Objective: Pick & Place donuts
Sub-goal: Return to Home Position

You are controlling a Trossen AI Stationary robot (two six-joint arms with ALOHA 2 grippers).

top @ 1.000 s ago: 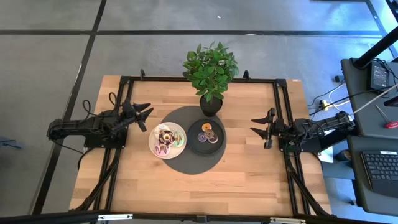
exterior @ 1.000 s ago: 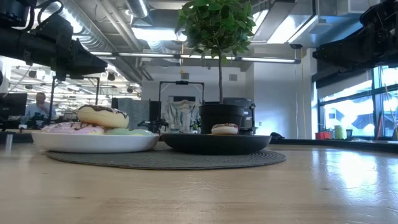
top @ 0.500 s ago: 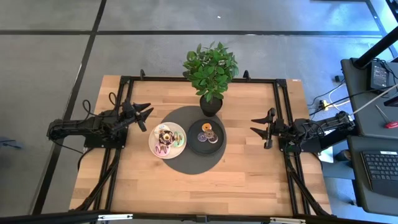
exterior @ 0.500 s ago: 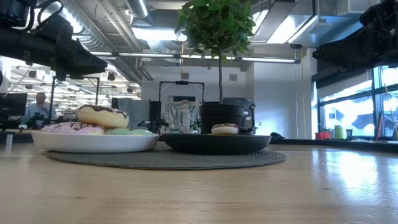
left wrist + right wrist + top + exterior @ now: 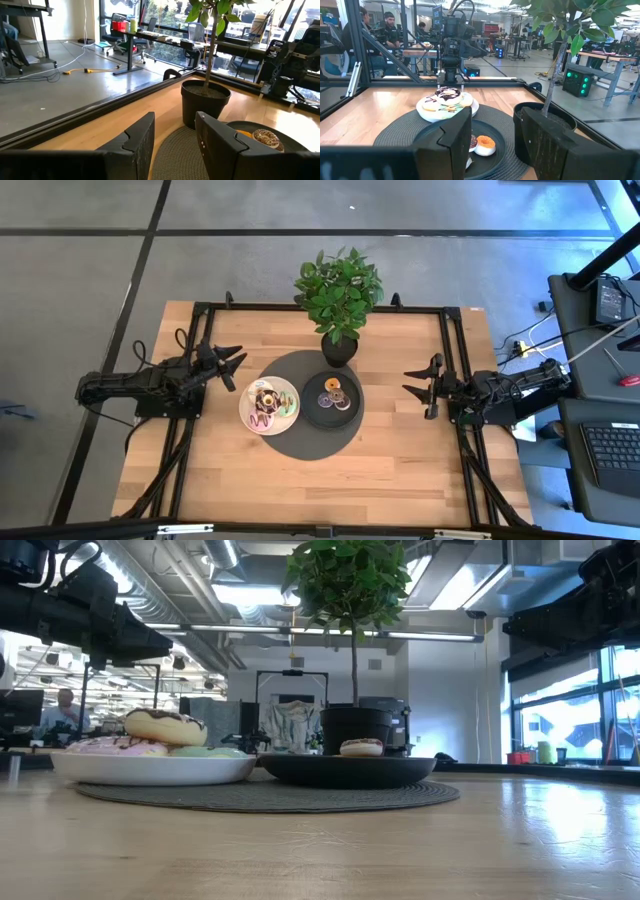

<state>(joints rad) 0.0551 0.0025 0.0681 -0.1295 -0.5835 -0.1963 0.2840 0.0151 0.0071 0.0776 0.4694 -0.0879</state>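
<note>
Several iced donuts [image 5: 266, 401] are piled on a white plate [image 5: 287, 420], the top one chocolate and cream [image 5: 164, 726]. More donuts [image 5: 335, 394] lie on the black plate [image 5: 349, 415]; the orange one [image 5: 485, 144] shows in the right wrist view. Both plates rest on a round grey mat [image 5: 310, 442]. My left gripper [image 5: 237, 363] hovers open at the table's left side, left of the white plate. My right gripper [image 5: 411, 383] hovers open at the right side, well right of the black plate.
A potted plant [image 5: 340, 295] stands on the mat's far edge, just behind the black plate. Black frame rails [image 5: 459, 370] run along the table's left, right and far sides. Bare wood [image 5: 320, 480] lies near the front edge. People sit in the room beyond.
</note>
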